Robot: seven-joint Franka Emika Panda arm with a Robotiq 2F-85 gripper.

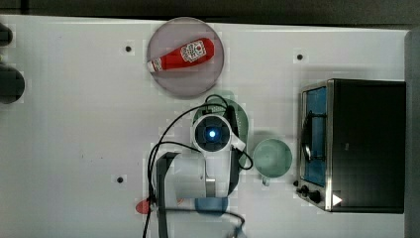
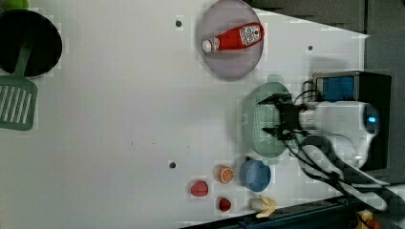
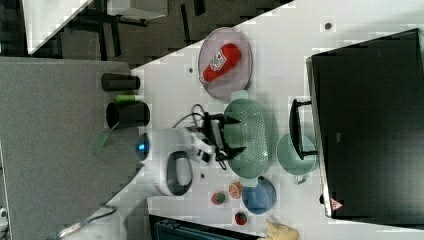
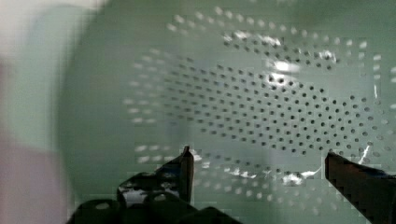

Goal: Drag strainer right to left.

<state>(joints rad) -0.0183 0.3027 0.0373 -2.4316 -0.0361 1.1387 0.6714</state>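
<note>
While the strainer (image 2: 260, 119) sits beside the cup (image 1: 272, 157), undragged, the gripper (image 2: 271, 117) hangs spread wide inside it, grasping nothing.

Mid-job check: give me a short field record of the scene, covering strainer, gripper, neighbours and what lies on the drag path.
strainer: pale green strainer, upright on the white table
gripper: gripper open, fingers spread over the strainer's holed centre; contact cannot be told
nearest neighbours: green cup between strainer and black oven; blue bowl just off one end of the strainer; plate with ketchup bottle off the other end
drag path: table toward the top view's left looks bare
</note>
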